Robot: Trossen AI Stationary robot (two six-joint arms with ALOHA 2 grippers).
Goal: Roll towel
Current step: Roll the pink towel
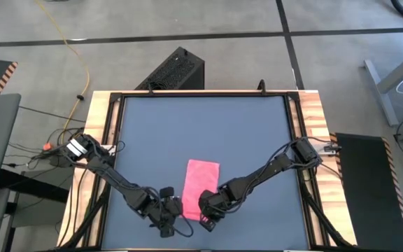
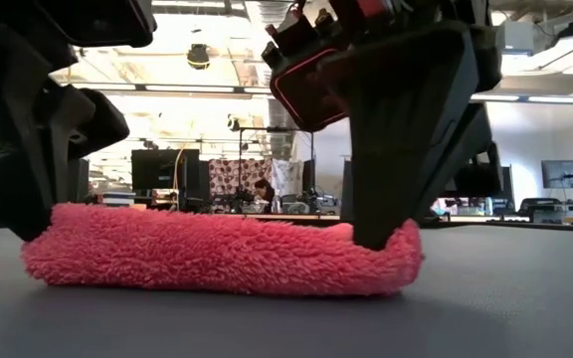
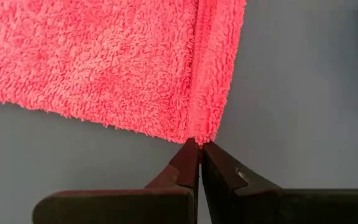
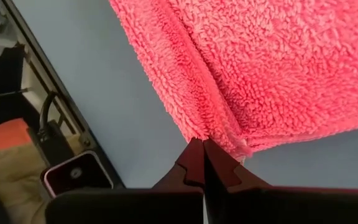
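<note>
left gripper (image 1: 175, 218) and right gripper (image 1: 203, 210) sit at the near corners of the pink towel (image 1: 201, 180) on the dark grey mat (image 1: 187, 126). low view: a thick fold. wrist views: each pinches a corner, fingers pressed together.

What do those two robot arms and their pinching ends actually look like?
Both arms are dark, jointed and slender, with black cables trailing from their bases. The left gripper and right gripper each end in two dark, wedge-shaped jaws tapering to points. A white label sits near the left arm's base.
</note>
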